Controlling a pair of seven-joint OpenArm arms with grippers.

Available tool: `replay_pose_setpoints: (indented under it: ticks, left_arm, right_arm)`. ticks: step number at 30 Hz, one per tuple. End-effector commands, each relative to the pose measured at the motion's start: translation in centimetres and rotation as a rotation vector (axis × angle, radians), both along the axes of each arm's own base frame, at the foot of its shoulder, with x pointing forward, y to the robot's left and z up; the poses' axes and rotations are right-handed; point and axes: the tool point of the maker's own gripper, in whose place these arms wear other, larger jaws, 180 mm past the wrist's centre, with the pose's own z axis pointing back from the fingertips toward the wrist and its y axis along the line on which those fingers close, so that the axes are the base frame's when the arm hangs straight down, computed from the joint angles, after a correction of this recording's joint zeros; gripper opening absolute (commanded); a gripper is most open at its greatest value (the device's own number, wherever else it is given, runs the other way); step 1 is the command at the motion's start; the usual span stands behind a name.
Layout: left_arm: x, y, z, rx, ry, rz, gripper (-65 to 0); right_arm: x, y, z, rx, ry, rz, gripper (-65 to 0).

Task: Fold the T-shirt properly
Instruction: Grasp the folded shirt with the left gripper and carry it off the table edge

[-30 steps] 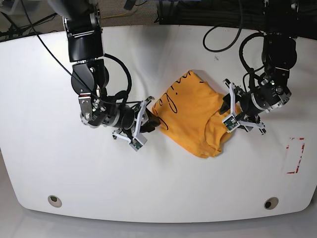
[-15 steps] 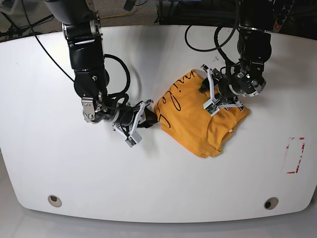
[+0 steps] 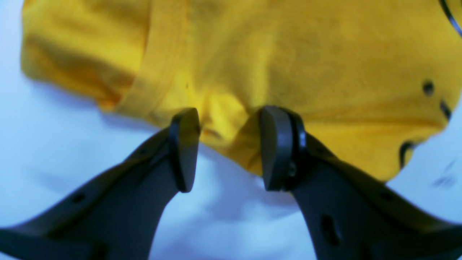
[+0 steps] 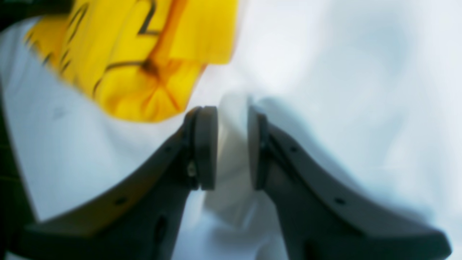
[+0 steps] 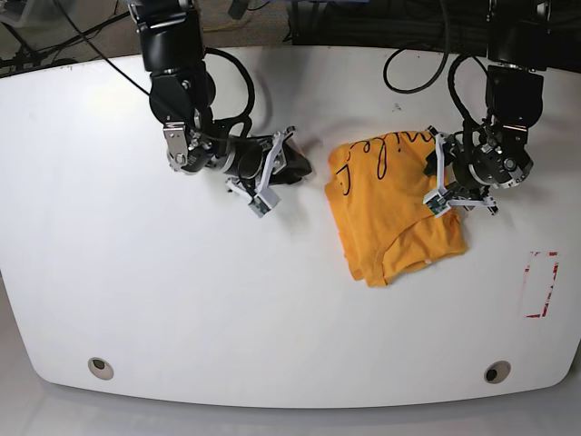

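Orange-yellow cloth is seen below the parted jaws of the left gripper [image 3: 225,148], at the hem-side edge of the T-shirt [image 5: 395,211]; whether any fold is truly clamped between the pads or merely nudged cannot be told from the wrist view. The jaws of the right gripper [image 4: 232,146] are held narrowly apart with nothing between them but the white table [image 5: 182,300], and the shirt's lettered edge is seen near but clear of them. In the base view the garment is shown as a compact, partly folded bundle right of the table's centre, with black cursive lettering [image 5: 372,154] along its far edge and a looser flap drooping toward the near side, the left gripper at its right-hand margin and the right gripper well apart to the left. The cloth is judged to be light, soft and limp: it is likely to sag, crease and slide on the smooth tabletop when dragged, and no harm from firm pinching is expected. A hold is best taken at a doubled edge or corner, where layers are stacked and a pinch will carry them together; a grasp on a single top layer risks peeling the fold open. A red-outlined marking [image 5: 541,283] is visible at the table's right edge.
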Motion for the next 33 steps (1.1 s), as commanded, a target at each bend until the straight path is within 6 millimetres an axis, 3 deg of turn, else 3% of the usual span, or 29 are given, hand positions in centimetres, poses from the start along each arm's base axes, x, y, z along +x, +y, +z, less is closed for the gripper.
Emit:
replay_pose_setpoints:
  ticks: [1, 3, 6, 10, 13, 22, 29, 33]
  left_arm:
    - [0.9, 2.7, 1.7, 0.066, -0.038, 0.006, -39.3]
    - [1.0, 3.7, 2.1, 0.092, -0.043, 0.006, -39.3]
    - [2.5, 4.1, 4.9, 0.126, -0.119, -0.018, -39.3]
    - [3.6, 2.4, 9.5, 0.123, -0.268, -0.060, -39.0]
    - [3.5, -0.1, 10.7, 0.071, -0.321, -0.074, -38.8]
    - [2.9, -6.3, 9.5, -0.164, -0.323, -0.001, -15.7]
    - [3.7, -7.2, 7.7, -0.389, -0.366, 0.301, -15.7]
    - [2.8, -6.6, 5.2, -0.456, -0.379, 0.434, -15.7]
  right_arm:
    - [-0.3, 2.0, 1.9, 0.024, -0.047, 0.057, -51.8]
    - [-1.1, 2.9, 2.3, 0.025, -0.060, 0.092, -51.8]
    - [-2.1, 3.8, 3.2, 0.034, -0.087, 0.121, -52.0]
    - [-2.5, 3.5, 3.4, 0.029, -0.093, 0.122, -52.0]
    - [-2.5, 2.7, 3.0, 0.006, -0.092, 0.125, -52.0]
    - [-2.0, 0.9, 2.6, -0.038, -0.100, 0.123, -52.0]
    - [-1.7, -0.1, 2.5, -0.058, -0.104, 0.115, -52.0]
    - [-0.9, -1.2, 2.7, -0.058, -0.108, 0.072, -52.0]
